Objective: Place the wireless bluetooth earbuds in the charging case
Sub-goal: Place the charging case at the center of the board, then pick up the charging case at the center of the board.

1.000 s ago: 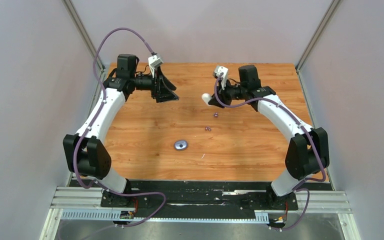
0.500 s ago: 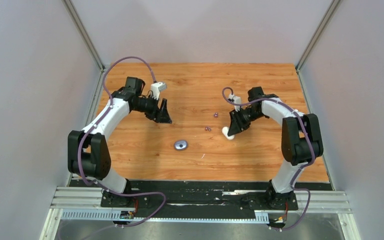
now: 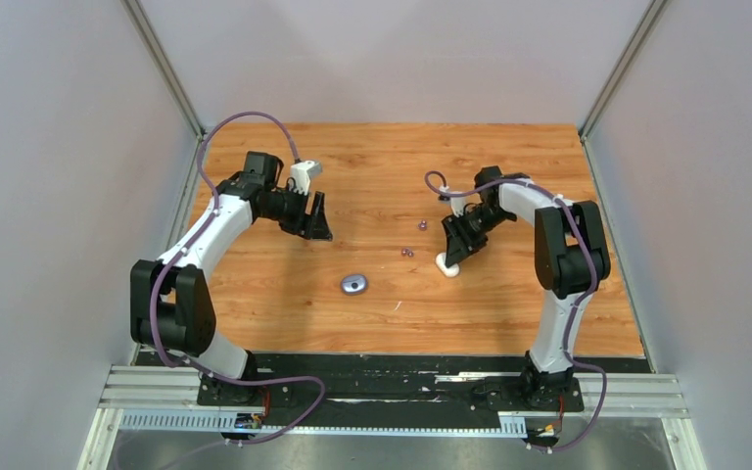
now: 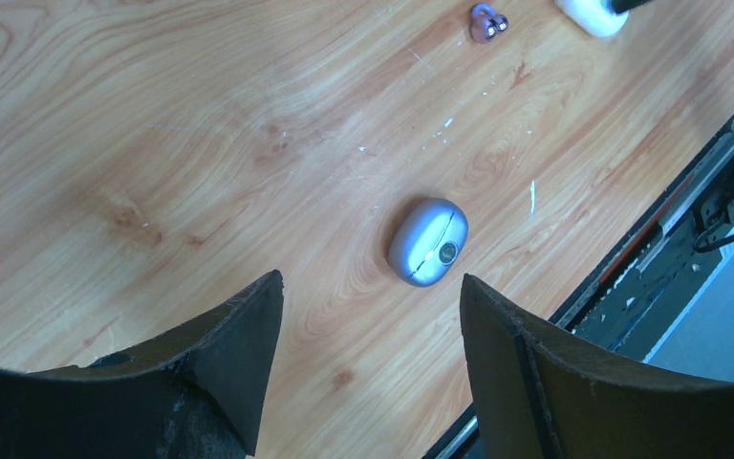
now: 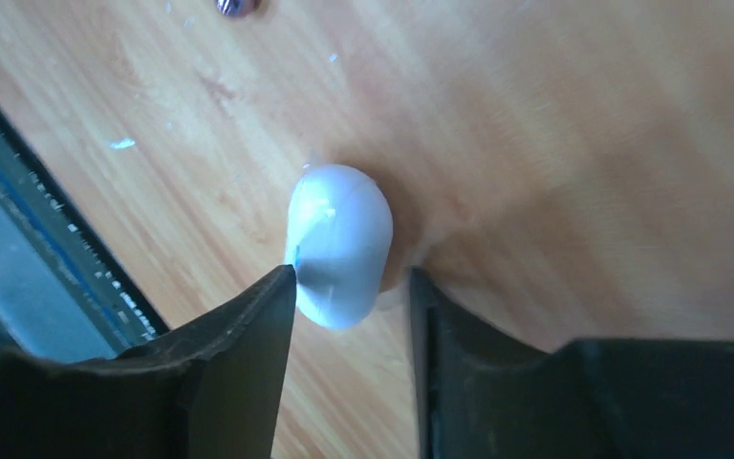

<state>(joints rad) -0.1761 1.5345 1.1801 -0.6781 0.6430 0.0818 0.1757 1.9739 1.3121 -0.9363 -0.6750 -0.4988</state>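
Right gripper point(image 5: 352, 283) straddles the white case point(image 5: 338, 234) on the table point(image 3: 284, 318), jaws loosely apart. Left gripper point(image 3: 318, 233), jaws wide and empty, hovers; grey case point(image 3: 354, 284) at its five o'clock.

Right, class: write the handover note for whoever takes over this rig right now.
Left gripper: open, empty, clear of the grey-purple case.
Right gripper: open, jaws astride the white case, which sits on the table.
Purple earbuds: loose on the table beside the white case; no white buds in view.
Done: purple buds not yet in; both cases look shut.
Left: open a case, seat the buds.
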